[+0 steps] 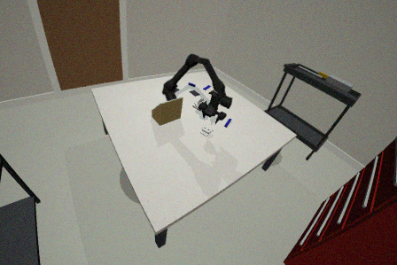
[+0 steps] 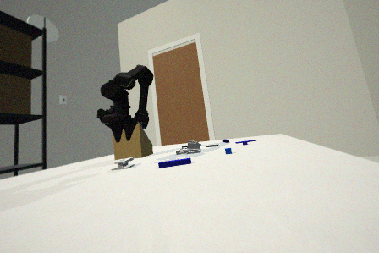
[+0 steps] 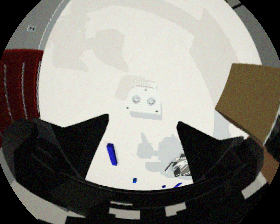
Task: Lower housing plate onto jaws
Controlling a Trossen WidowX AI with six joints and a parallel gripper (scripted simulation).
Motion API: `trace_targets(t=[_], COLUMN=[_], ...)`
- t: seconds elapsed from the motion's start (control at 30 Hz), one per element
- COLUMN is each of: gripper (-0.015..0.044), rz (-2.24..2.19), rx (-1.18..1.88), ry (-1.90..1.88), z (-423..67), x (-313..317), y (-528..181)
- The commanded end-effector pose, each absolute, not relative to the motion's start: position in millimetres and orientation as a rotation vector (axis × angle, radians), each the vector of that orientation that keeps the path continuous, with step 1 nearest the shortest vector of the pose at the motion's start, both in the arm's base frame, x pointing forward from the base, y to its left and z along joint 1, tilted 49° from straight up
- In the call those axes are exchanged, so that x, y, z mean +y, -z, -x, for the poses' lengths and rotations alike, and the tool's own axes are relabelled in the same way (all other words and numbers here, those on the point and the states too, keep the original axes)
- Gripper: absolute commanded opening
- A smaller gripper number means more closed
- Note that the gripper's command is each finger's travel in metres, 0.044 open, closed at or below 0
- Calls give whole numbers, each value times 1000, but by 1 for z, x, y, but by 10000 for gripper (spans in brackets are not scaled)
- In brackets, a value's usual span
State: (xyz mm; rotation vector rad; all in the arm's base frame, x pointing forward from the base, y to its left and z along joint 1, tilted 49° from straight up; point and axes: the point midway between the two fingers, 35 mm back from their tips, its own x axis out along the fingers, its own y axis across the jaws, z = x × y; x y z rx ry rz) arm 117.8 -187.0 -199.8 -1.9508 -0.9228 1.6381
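Note:
A small pale plate-like part (image 1: 206, 131) (image 2: 123, 162) (image 3: 145, 106) lies on the table, with two round metallic bosses and a toothed end in the wrist view. A grey metallic assembly (image 1: 198, 105) (image 2: 190, 149) (image 3: 180, 166) lies on the table nearer the arm's base. I cannot tell surely which of them is the housing plate and which bears the jaws and stubs. My gripper (image 2: 123, 140) (image 3: 144, 121) is open and empty, pointing down above the pale part, not touching it. In the top view the arm partly covers the metallic assembly.
A brown box (image 1: 167, 113) (image 2: 129, 148) (image 3: 253, 95) stands beside the gripper and close to the arm. A blue bar (image 1: 228, 122) (image 2: 174, 162) (image 3: 112, 154) lies near the pale part. A small blue block (image 2: 228, 151) (image 3: 134, 180) and other blue pieces lie farther off.

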Motion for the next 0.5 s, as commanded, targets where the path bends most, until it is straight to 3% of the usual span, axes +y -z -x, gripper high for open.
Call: trace_targets(t=[0.0, 0.47], gripper=[440, 440], rz=[1940, 1940], rx=[-915, -916], ry=[-1629, -1627], z=[-119, -121], x=[-180, -155], y=[204, 225])
